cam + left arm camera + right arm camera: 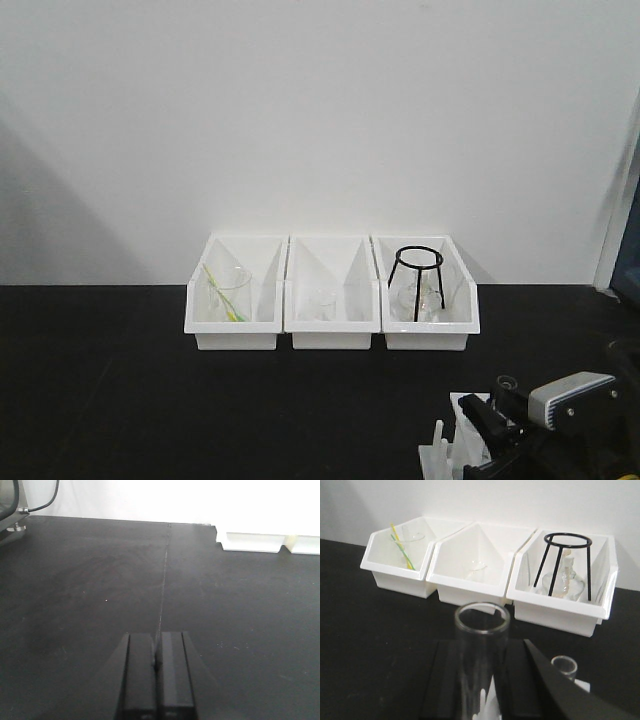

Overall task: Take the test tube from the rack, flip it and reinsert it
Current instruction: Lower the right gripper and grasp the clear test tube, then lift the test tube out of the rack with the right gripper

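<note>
In the right wrist view a clear glass test tube stands upright, open rim up, between the two black fingers of my right gripper. The fingers press its sides. White parts of the rack show below it. A second tube stands in the rack just to the right. In the front view the right gripper is at the bottom right, over the white rack. My left gripper is shut and empty, low over the black table.
Three white bins stand in a row against the back wall. The left one holds a beaker with a yellow-green stick, the middle one glassware, the right one a black wire tripod over a flask. A table seam runs ahead of the left gripper.
</note>
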You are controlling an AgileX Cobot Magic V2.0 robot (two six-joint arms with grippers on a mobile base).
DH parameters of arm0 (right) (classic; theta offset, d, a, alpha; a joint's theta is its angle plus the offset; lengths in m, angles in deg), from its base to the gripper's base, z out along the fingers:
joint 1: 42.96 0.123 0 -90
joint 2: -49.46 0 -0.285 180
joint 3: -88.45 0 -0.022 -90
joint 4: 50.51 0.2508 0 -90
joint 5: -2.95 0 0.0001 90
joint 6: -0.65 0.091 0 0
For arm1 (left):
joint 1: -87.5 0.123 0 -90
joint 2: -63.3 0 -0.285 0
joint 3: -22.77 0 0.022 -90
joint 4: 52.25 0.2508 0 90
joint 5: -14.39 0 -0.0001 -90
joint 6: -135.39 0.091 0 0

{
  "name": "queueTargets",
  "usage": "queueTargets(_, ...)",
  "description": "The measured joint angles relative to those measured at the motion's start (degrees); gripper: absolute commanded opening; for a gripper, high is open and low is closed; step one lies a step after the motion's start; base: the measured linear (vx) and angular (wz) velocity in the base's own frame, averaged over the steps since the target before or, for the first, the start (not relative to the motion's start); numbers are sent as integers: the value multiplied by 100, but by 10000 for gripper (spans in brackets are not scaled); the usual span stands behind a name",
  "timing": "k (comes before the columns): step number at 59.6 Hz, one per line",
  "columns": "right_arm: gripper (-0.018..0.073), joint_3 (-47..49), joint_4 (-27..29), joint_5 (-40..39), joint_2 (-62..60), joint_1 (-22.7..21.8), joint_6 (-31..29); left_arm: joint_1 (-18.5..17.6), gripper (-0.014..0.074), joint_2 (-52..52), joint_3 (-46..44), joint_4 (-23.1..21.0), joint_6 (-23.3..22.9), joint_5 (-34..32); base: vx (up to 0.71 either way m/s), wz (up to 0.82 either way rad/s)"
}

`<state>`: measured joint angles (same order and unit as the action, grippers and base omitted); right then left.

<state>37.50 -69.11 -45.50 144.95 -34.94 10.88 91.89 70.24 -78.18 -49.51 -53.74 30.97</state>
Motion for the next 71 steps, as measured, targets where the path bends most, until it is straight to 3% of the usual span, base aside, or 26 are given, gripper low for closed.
queueTargets(16,115,633,-12,1529,-1256,0,358,0,-6,0,0,0,0,0,0,0)
queueTargets(23,117,1246,-19,2433,-1680,0,863,0,-6,0,0,0,0,0,0,0)
queueTargets(43,117,1933,-193,3553,-1782,0,1019,0,-6,0,0,0,0,0,0,0)
queueTargets(54,118,1933,-1320,3793,-1782,0,772,0,-6,0,0,0,0,0,0,0)
queueTargets(71,123,1933,-4154,3842,-1782,0,453,0,-6,0,0,0,0,0,0,0)
